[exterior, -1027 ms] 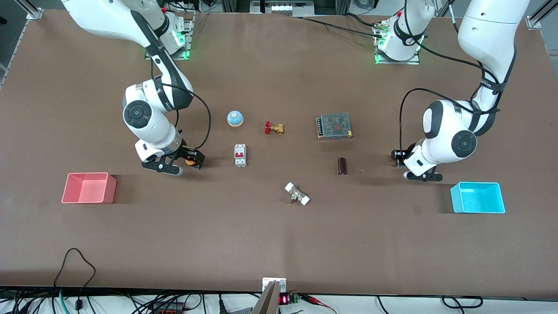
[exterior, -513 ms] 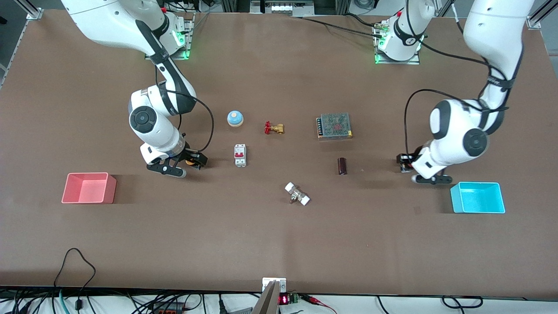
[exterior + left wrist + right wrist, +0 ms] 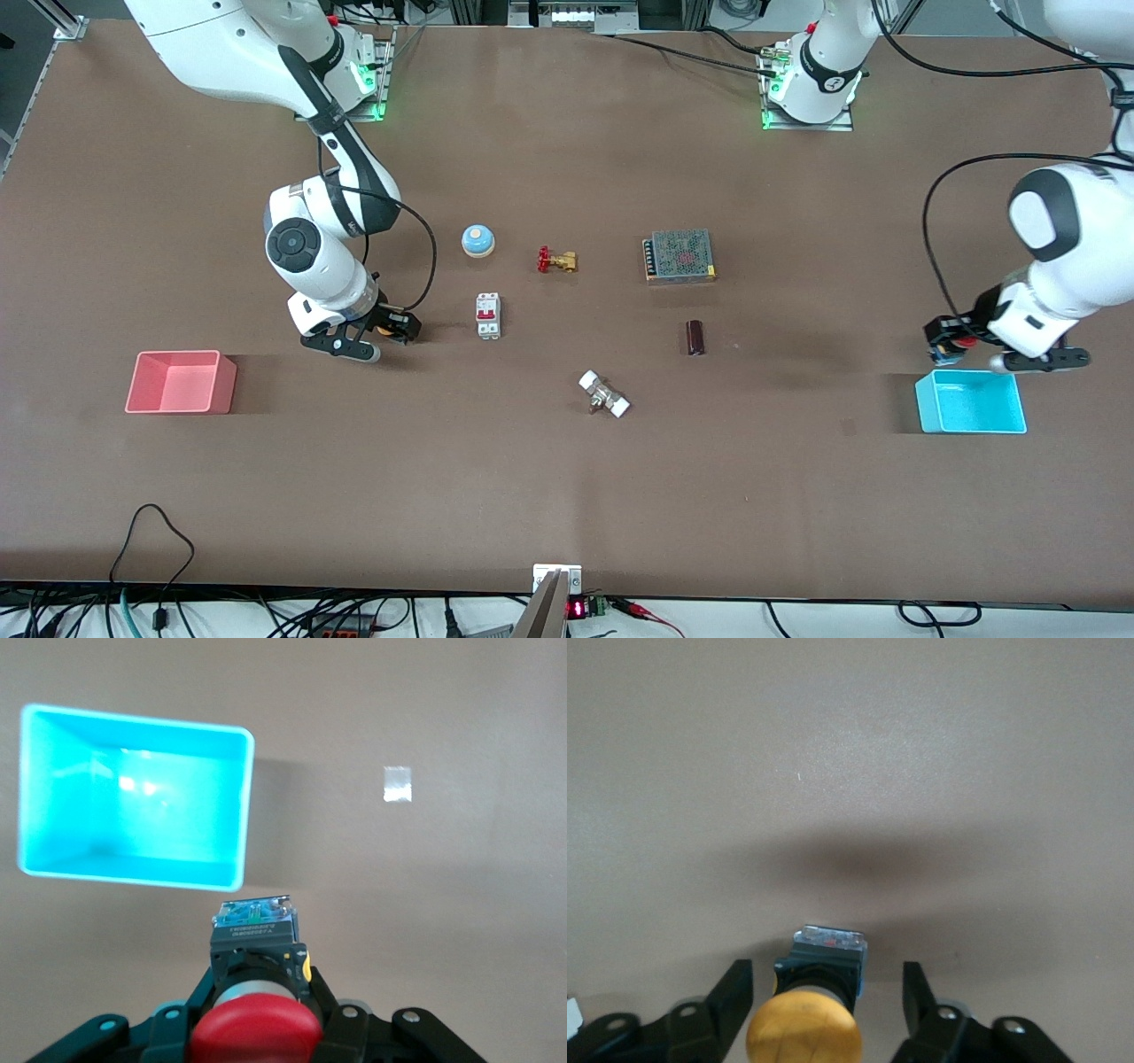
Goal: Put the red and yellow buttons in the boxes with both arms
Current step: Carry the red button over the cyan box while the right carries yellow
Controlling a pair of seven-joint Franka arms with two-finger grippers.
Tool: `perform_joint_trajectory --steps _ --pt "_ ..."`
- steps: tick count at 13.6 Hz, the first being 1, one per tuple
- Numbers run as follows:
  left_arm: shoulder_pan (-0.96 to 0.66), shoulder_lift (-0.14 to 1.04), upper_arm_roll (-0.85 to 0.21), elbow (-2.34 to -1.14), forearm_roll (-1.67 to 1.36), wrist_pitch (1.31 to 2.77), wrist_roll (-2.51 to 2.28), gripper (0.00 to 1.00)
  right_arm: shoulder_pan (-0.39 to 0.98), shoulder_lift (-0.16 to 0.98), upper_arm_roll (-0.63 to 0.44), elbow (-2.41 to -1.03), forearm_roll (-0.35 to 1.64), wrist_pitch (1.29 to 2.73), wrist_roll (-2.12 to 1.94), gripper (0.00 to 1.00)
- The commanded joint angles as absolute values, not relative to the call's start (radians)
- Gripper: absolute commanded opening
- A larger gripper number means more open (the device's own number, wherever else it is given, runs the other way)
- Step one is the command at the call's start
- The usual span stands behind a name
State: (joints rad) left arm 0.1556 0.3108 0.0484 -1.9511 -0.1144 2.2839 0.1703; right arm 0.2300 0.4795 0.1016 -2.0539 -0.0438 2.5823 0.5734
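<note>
Left gripper [image 3: 257, 1028] w/ red button [image 3: 256, 1032] (clamped), beside cyan box [image 3: 133, 870]

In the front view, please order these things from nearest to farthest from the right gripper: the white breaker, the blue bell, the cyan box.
From the right gripper:
1. White breaker, beside it, toward the table's middle.
2. Blue bell, farther from the front camera than the breaker.
3. Cyan box, at the left arm's end of the table.
</note>
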Motion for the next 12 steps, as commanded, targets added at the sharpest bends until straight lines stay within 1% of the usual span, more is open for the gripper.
perform_joint_trajectory --steps 1,3,4,6,7,8,10,11,12 --pt "0.173 0.415 0.043 -1.852 -0.117 2.278 0.198 0.27 0.235 0.491 0.103 -2.045 -0.063 2.595 0.595 0.64" --pt "0.195 0.523 0.043 -1.734 -0.117 2.278 0.234 0.27 0.235 0.494 0.103 -2.045 -0.063 2.595 0.595 0.50" --pt "0.205 0.547 0.044 -1.700 -0.115 2.270 0.244 0.26 0.233 0.494 0.103 -2.045 -0.072 2.597 0.595 0.43" --pt "0.215 0.558 0.044 -1.668 -0.115 2.235 0.245 0.24 0.233 0.494 0.103 -2.045 -0.084 2.596 0.595 0.30" --pt "0.215 0.563 0.046 -1.639 -0.115 2.188 0.244 0.23 0.233 0.494 0.103 -2.045 -0.084 2.595 0.594 0.25" --pt "0.224 0.590 0.048 -1.599 -0.114 2.142 0.244 0.22 0.232 0.494 0.103 -2.043 -0.084 2.595 0.588 0.24" --pt "0.242 0.612 0.049 -1.586 -0.088 2.120 0.245 0.22 0.226 0.480 0.103 -2.033 -0.084 2.585 0.537 0.20" --pt "0.242 0.617 0.049 -1.586 -0.077 2.118 0.245 0.22 0.210 0.445 0.103 -2.022 -0.084 2.544 0.485 0.20" --pt "0.241 0.626 0.049 -1.586 -0.063 2.118 0.245 0.22 0.187 0.404 0.103 -1.996 -0.084 2.458 0.412 0.20"
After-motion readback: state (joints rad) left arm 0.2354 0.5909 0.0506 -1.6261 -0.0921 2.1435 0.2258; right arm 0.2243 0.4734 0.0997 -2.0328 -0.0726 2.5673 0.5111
